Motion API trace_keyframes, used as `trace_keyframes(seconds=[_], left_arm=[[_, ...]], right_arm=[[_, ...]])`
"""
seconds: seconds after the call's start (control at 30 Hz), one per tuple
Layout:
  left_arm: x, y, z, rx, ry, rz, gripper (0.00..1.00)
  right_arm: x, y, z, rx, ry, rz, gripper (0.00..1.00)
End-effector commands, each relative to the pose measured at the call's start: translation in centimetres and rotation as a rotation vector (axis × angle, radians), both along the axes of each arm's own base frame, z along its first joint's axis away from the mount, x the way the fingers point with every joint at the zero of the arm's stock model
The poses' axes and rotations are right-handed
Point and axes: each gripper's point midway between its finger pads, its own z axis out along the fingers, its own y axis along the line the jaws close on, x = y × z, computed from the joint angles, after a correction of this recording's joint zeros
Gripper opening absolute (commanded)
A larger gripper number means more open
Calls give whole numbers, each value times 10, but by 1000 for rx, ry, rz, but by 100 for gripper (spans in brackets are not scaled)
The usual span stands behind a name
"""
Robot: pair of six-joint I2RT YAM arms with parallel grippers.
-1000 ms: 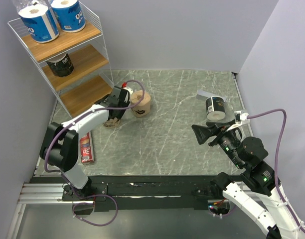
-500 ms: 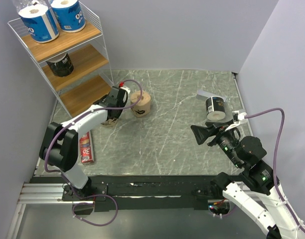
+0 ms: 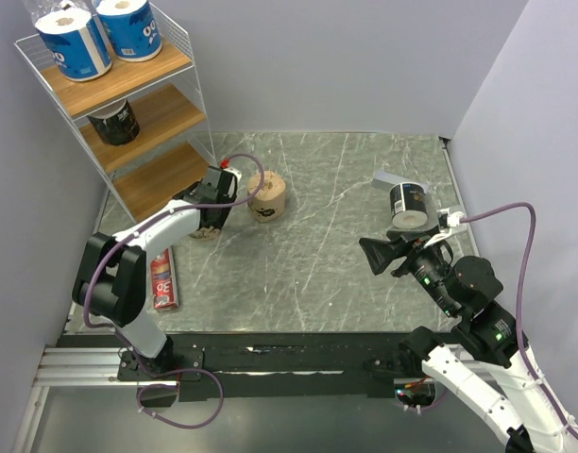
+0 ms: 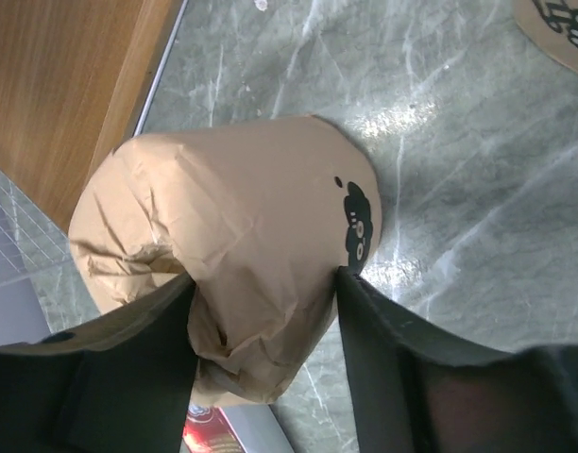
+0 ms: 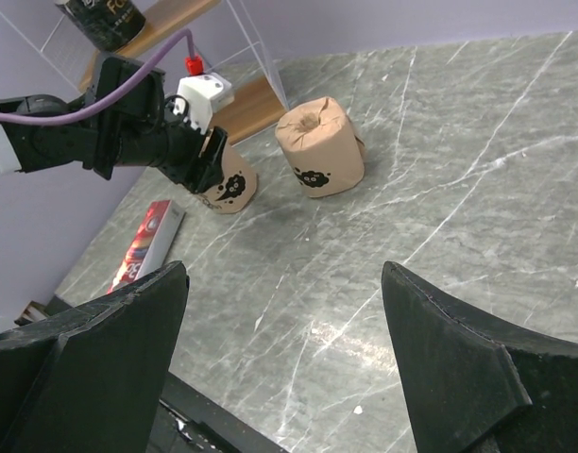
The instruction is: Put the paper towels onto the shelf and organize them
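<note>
The shelf (image 3: 138,111) stands at the far left. Two blue-wrapped paper towels (image 3: 76,40) sit on its top board and one black-wrapped roll (image 3: 114,121) on the middle board. My left gripper (image 3: 213,200) is shut on a tan roll (image 4: 242,217), its fingers (image 4: 383,349) pressing both sides, right beside the shelf's bottom board (image 4: 62,85). A second tan roll (image 3: 267,196) stands upright on the table just to the right. Another black roll (image 3: 409,206) lies at the right. My right gripper (image 3: 379,257) is open and empty, near that black roll.
A flat red box (image 3: 162,280) lies on the table near the left arm's base. A small grey block (image 3: 388,179) lies behind the right black roll. The table's marble top (image 3: 317,236) stretches between the arms.
My left gripper has moved a little left with the tan roll, closer to the shelf's bottom tier. The right gripper has drifted slightly left.
</note>
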Motion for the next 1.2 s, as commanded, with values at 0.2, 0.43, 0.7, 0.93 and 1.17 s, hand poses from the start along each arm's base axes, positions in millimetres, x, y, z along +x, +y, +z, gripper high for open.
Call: trace_keyframes(seconds=[0.2,0.43,0.7,0.93,1.17], left_arm=[[32,18,34,68,-164,52,40],[60,60,49,144,-232,59,36],[96,97,50,161,-208,110,38],[108,114,41,258,-225,158,42],[107,133,59,307,-265,228,69]], right_arm=[[-5,-2,20,37,-54,9,90],[0,-10,14,-4,-36,-39,90],[2,-15,21,1,-50,-68,90],[0,-21,24,-6,-62,-87,90],[-5,-25,28,-4,-76,-91,90]])
